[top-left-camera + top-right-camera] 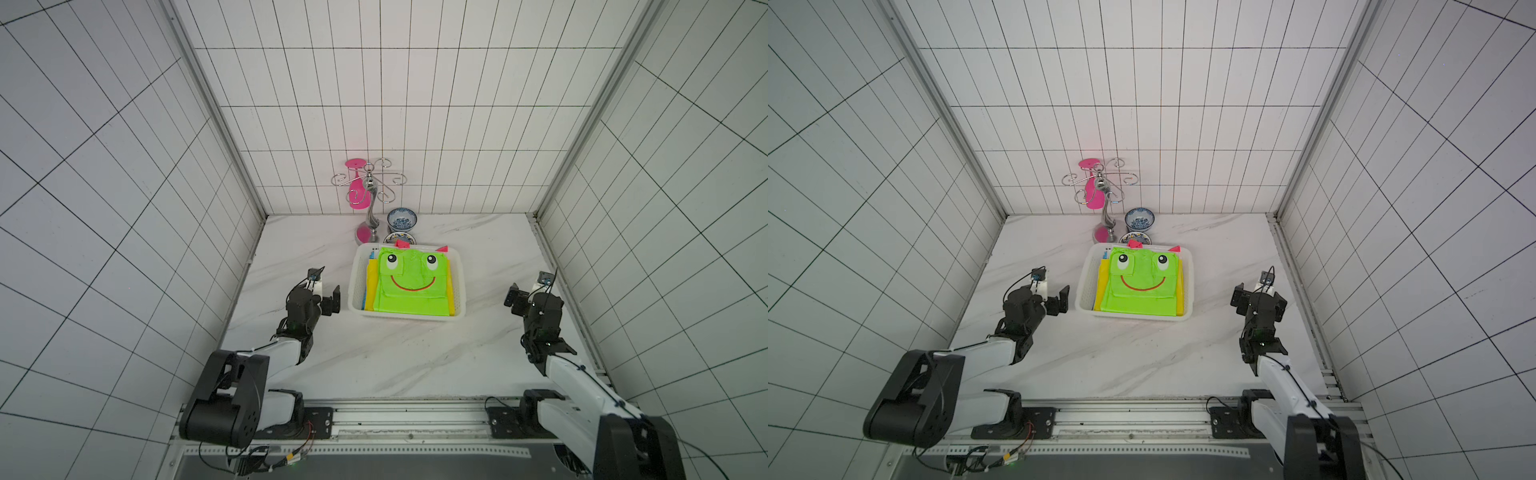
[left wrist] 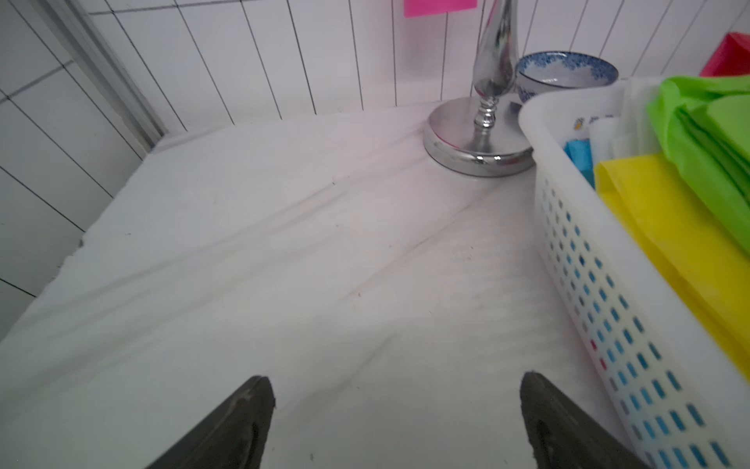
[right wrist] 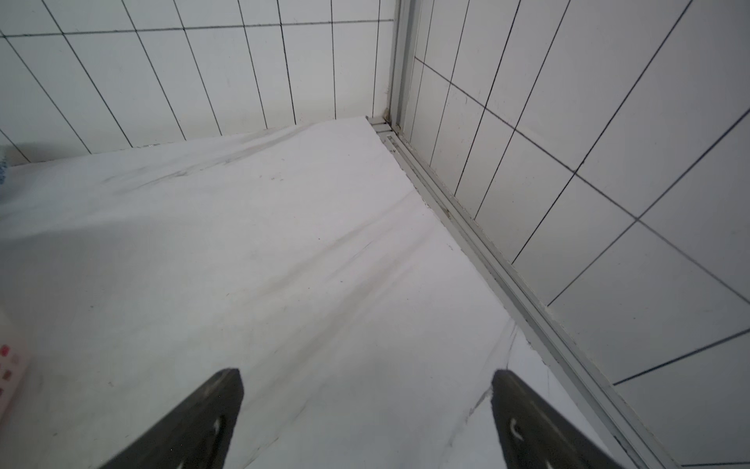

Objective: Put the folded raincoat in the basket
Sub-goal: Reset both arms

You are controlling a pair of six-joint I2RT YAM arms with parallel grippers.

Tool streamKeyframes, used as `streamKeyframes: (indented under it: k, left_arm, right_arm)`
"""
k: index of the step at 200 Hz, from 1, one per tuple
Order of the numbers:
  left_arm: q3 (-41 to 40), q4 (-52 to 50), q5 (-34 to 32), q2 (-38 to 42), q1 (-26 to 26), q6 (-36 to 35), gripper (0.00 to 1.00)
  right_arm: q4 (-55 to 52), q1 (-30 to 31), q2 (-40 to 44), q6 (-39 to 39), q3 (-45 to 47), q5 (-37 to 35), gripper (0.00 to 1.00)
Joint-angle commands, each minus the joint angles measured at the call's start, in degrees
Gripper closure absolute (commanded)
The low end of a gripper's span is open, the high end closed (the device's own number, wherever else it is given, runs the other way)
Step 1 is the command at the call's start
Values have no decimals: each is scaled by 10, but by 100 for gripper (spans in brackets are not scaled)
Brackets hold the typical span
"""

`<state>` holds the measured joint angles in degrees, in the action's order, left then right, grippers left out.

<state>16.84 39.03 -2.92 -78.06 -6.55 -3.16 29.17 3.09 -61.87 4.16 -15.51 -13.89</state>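
I see the folded raincoat, bright green with a frog face, lying inside the basket. It rests on a yellow folded sheet, and something blue shows lower down at the basket's far left corner. My left gripper hangs just beside the basket's left wall, jaws spread wide and empty. My right gripper sits well off the basket's right side, also spread and empty. Behind the basket stand a blue-patterned bowl, a second patterned bowl close to the far rim, and a chrome rack carrying a pink glass.
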Motion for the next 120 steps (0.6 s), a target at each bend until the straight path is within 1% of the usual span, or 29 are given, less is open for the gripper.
streamKeyframes:
  k: [1,11,24,28,38,42,44,51,53,58,62,68,75,86,90,101,114,120]
  left_arm:
    - [10,171,-74,-67,8,11,2]
    - [10,192,-78,-84,18,23,2]
    - [15,153,-68,-86,25,33,2]
    - [14,178,-65,-99,28,32,3]
    - [16,242,-89,-142,29,33,2]
    - [23,247,-101,-154,28,35,2]
    - [26,239,-108,-155,27,37,2]
    - [40,178,-103,-138,34,48,2]
    - [45,157,-101,-131,35,51,2]
    - [60,99,-101,-115,36,59,2]
    - [69,71,-87,-105,42,62,2]
    - [69,90,-56,-112,56,65,2]
    - [66,116,-47,-125,59,65,2]
    - [60,134,-46,-132,59,63,2]
    - [61,132,-45,-132,59,63,2]
    - [66,113,-46,-126,59,64,2]
    - [79,68,-46,-115,60,68,2]
    - [82,59,-40,-112,62,69,2]
  right_arm:
    - [199,-33,-108,-23,4,102,1]
    - [251,-40,-155,-29,-1,129,1]
    - [217,-51,-208,-25,-38,147,1]
    - [227,-54,-231,-25,-44,158,1]
    - [292,-60,-283,-20,-50,175,1]
    - [279,-60,-275,-24,-52,177,1]
    - [251,-60,-267,-25,-57,176,1]
    - [181,-60,-247,-32,-73,179,1]
    - [183,-60,-252,-33,-73,182,1]
    - [240,-60,-270,-35,-66,186,1]
    - [260,-59,-279,-34,-62,185,1]
    - [232,-58,-265,-35,-64,179,1]
    - [193,-56,-252,-31,-70,168,1]
    - [263,-53,-273,-43,-55,185,1]
    - [265,-50,-269,-48,-52,187,1]
    - [230,-48,-253,-47,-53,184,1]
    - [218,-47,-270,-43,-75,170,1]
    - [185,-46,-266,-42,-88,165,1]
